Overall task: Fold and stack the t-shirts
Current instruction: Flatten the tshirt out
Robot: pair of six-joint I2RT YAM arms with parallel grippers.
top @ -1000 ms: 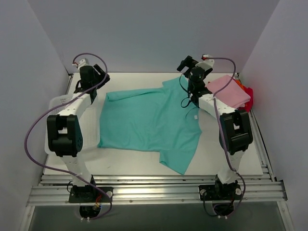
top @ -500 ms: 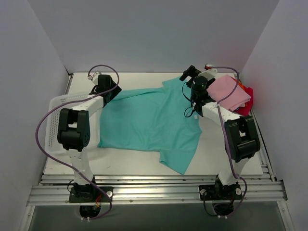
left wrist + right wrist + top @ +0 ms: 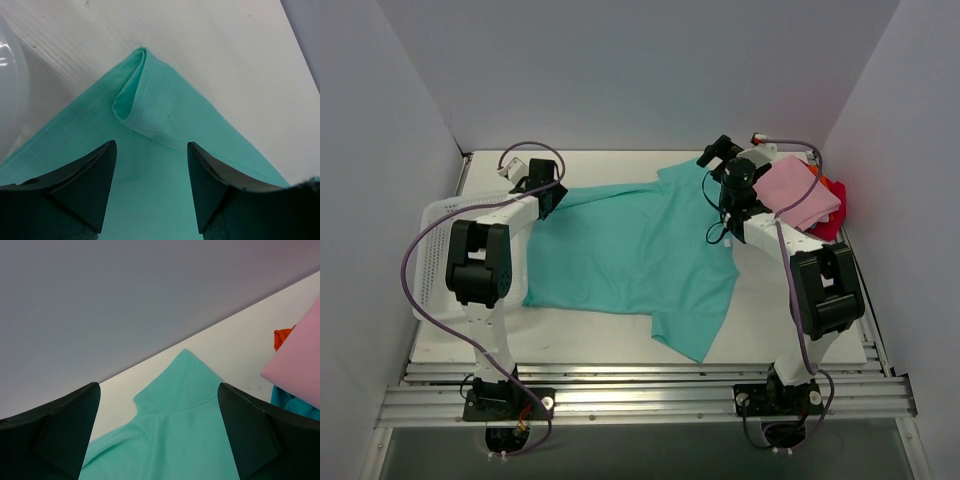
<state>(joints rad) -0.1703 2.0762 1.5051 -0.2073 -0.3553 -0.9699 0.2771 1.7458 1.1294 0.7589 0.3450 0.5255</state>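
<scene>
The teal-green t-shirt lies spread flat across the middle of the table. One sleeve reaches toward 12 o'clock and the other toward 6 o'clock, near the front edge. Its corner at 10 o'clock is turned over on itself in a small rolled fold, seen clearly in the left wrist view.

The left gripper hangs just over that corner with its jaws parted. The two dark fingers stand either side of the cloth below the fold and hold nothing. The right gripper sits at about 1 o'clock from the shirt's centre, over the far sleeve. Its jaws are spread wide and hold nothing. From its wrist camera the sleeve shows between the fingers against the white table.

At 2 o'clock from the spread shirt, just beside it, sits the folded pile. The pink t-shirt is on top. The red t-shirt and the orange t-shirt peek out at the pile's right side, and a strip of the teal-blue t-shirt shows under the pink in the right wrist view.

At 9 o'clock a white mesh basket rests against the table's left edge, close to the shirt's left side.
</scene>
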